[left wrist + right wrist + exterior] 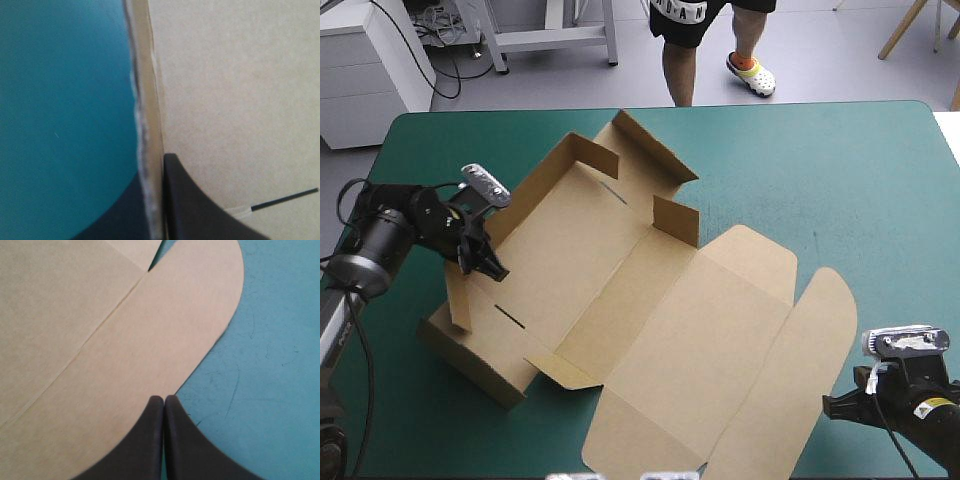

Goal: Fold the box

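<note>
The teal-green counter (850, 170) carries the brown box (650, 300) across its middle and left. The tray end lies toward the left with walls partly raised, and the lid lies flat toward the near right. My left jaws are clamped on the box's upright wall (147, 100) at its left side, the board edge pinched between my black fingers (200, 210). My right jaws are pressed together in a point, empty, their tips over the rim of the rounded flap (165, 340) near the counter's near right corner.
</note>
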